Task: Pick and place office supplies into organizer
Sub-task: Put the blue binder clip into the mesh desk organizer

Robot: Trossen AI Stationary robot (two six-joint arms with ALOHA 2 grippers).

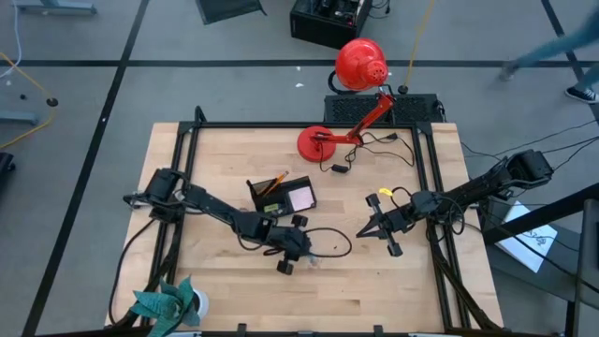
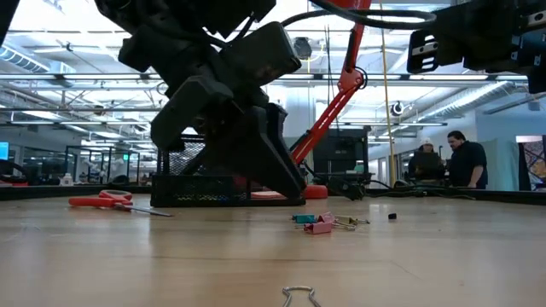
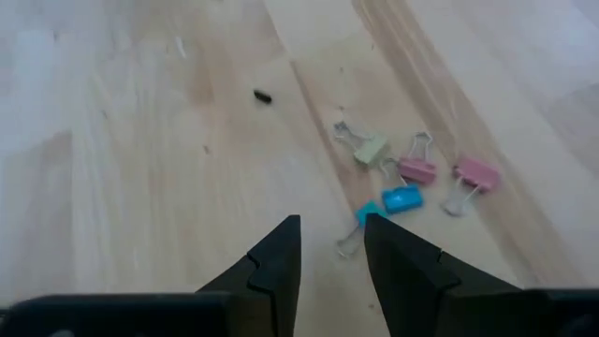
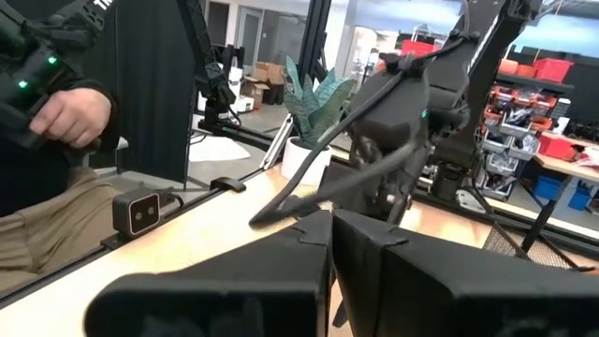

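From my station I see the black organizer (image 1: pixel 281 197) standing mid-bench toward the far edge, with the pink notepad (image 1: pixel 300 197) and an orange pencil (image 1: pixel 274 183) in it, and the red-handled scissors (image 2: pixel 109 202) flat on the wood on its left in the low view. My left gripper (image 3: pixel 332 257) hangs low near the bench's middle, jaws partly parted and empty, just short of a small scatter of binder clips (image 3: pixel 402 178), the blue one (image 3: pixel 402 198) nearest. Right of centre, the right gripper (image 1: pixel 363 233) is closed, gripping nothing as far as I can tell.

floor (image 1: pixel 84 56): grey, dark lines | ceiling (image 2: pixel 68 51): bright strip lights | shelves (image 4: pixel 552 94): red bins
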